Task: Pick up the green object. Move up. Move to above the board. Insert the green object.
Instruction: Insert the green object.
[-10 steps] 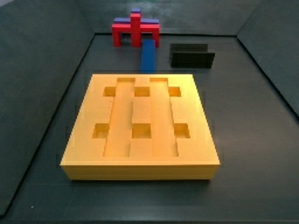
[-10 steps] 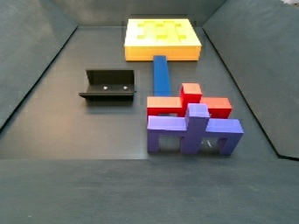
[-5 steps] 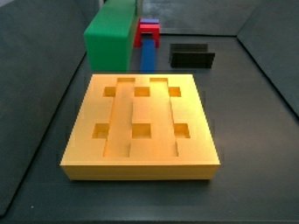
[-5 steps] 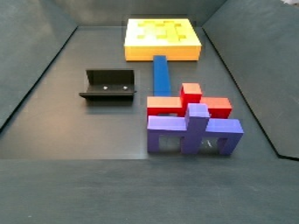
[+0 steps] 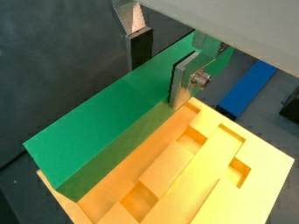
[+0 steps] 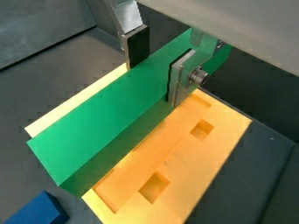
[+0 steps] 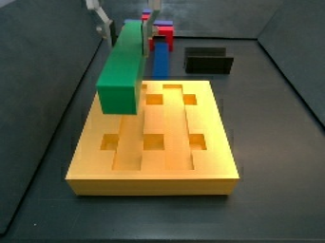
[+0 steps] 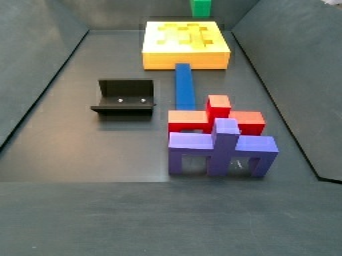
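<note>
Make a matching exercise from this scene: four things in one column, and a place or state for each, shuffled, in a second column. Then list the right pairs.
Things:
1. green object
2. board
3. blue bar
4. fixture

Places or states:
A. lies flat on the floor, its square holes all empty
B. stands on the floor beside the blue bar
C. clamped in the hand, held above the board
D. lies on the floor between the board and the red piece

Pairs: 1-C, 2-A, 3-D, 4-B
</note>
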### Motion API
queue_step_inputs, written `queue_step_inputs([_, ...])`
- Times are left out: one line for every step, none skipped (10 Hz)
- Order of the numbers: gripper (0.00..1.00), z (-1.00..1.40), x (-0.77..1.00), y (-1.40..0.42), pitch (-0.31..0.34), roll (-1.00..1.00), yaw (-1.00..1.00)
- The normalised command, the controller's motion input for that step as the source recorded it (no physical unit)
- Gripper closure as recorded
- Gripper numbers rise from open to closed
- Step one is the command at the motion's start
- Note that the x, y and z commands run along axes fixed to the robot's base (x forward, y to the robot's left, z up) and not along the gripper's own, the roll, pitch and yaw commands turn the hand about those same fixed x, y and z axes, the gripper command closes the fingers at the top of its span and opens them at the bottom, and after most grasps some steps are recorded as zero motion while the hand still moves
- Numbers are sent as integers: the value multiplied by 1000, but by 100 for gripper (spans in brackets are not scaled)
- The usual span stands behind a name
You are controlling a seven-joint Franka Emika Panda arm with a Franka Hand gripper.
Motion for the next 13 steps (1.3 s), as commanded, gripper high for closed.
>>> queue_step_inputs([100, -797, 260, -46, -204, 37, 14])
queue_step_inputs([100, -800, 31, -126, -117, 213, 0])
queue_step_inputs([100, -697, 34, -126, -39, 324, 0])
queue_step_inputs([100, -631, 29, -97, 0, 380, -46])
queue_step_inputs([100, -634, 0, -117, -11, 369, 0])
queue_step_inputs([100, -506, 0, 0, -87, 116, 120])
queue_step_inputs([100, -534, 0, -17, -111, 141, 131])
queue_step_inputs([100, -497, 0, -3, -73, 177, 106])
queue_step_inputs([100, -349, 0, -17, -56, 136, 126])
queue_step_inputs([100, -209, 0, -106, -33, 114, 71])
queue_step_inputs([100, -143, -46, -194, -3, 157, 34])
queue_step_inputs([100, -211, -17, -143, -21, 99, 26])
queue_step_inputs([100, -217, 0, -143, -37, 16, 6])
